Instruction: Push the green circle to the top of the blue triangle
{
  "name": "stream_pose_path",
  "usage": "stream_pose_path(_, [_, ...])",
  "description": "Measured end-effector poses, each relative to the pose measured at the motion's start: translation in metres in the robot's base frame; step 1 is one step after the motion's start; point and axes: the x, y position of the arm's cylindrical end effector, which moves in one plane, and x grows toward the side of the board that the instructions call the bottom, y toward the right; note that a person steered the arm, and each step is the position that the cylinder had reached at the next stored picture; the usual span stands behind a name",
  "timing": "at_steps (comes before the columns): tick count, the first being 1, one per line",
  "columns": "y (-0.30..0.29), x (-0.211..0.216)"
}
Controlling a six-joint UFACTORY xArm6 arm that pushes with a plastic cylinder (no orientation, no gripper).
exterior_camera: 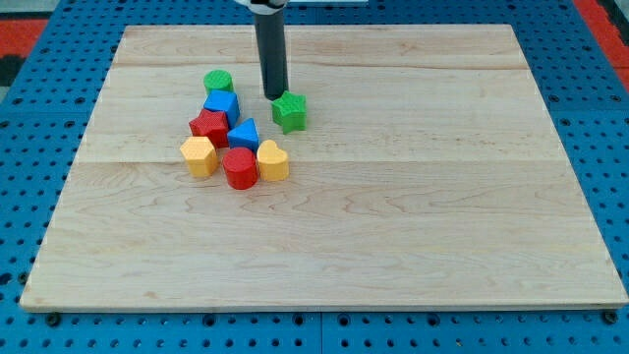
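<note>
The green circle [218,82] sits at the top of a cluster of blocks on the board's left half. The blue triangle [244,135] lies in the middle of that cluster, two blocks below the green circle, with a blue cube [222,105] between them. My tip [274,94] rests on the board to the right of the green circle and blue cube, just up and left of a green star-shaped block [290,112], close to it. The tip is apart from the green circle.
A red star-shaped block [208,127] lies left of the blue triangle. A yellow hexagon [199,155], a red cylinder [240,168] and a yellow block [272,160] lie below. The wooden board [413,197] sits on a blue pegboard.
</note>
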Motion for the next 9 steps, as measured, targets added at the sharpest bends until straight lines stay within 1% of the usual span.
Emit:
stream_pose_path(1, [0.005, 0.019])
stream_pose_path(2, [0.003, 0.05])
stream_pose_path(3, [0.01, -0.01])
stream_pose_path(4, [-0.057, -0.074])
stream_pose_path(5, [-0.118, -0.082])
stream_pose_path(6, [-0.117, -0.036])
stream_pose_path(7, [-0.091, -0.029])
stream_pose_path(8, [-0.085, -0.01])
stream_pose_path(9, [-0.074, -0.015])
